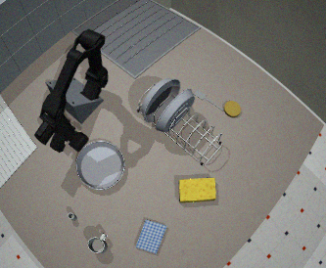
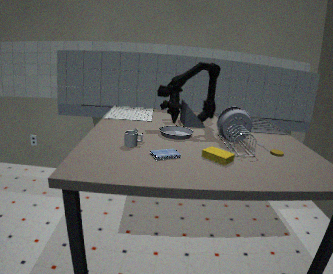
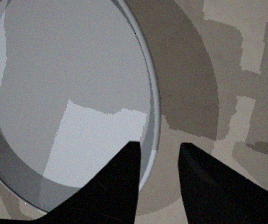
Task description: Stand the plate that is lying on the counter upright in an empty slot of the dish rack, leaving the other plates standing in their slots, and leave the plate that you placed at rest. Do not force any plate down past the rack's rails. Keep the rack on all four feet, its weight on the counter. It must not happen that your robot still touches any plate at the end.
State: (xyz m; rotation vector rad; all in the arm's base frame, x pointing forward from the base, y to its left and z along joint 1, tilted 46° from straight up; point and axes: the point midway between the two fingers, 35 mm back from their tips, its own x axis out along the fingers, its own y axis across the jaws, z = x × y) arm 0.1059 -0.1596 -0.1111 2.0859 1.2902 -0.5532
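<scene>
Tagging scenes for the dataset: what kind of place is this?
Probably a kitchen mock-up: a wire dish rack holding plates, a yellow sponge and a mug share one counter.

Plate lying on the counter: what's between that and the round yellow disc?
The wire dish rack stands between the lying plate and the yellow disc, as the top view shows.

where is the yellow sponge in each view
Top: right of centre in the lower half, below the dish rack.
Exterior: right of centre, in front of the rack.
Wrist: not in it.
Shared landmark: the lying plate; sponge.
</scene>
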